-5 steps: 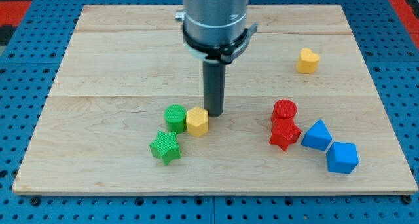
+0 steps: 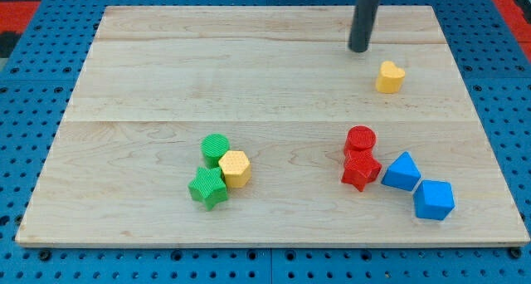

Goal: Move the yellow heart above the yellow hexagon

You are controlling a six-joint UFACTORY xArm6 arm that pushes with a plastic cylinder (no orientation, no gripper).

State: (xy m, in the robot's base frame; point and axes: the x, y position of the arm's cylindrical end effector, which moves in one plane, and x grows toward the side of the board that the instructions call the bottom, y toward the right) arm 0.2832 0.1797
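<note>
My tip (image 2: 359, 49) sits just up-left of the yellow heart (image 2: 389, 76); no fingers here. I'd swing round to its right, then shove it left toward the yellow hexagon (image 2: 236, 168).

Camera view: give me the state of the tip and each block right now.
My tip: up-left of the yellow heart, apart.
Yellow heart: alone, untouched.
Yellow hexagon: touching green cylinder and green star.
Red cylinder: against red star.
Blue blocks: side by side.
</note>
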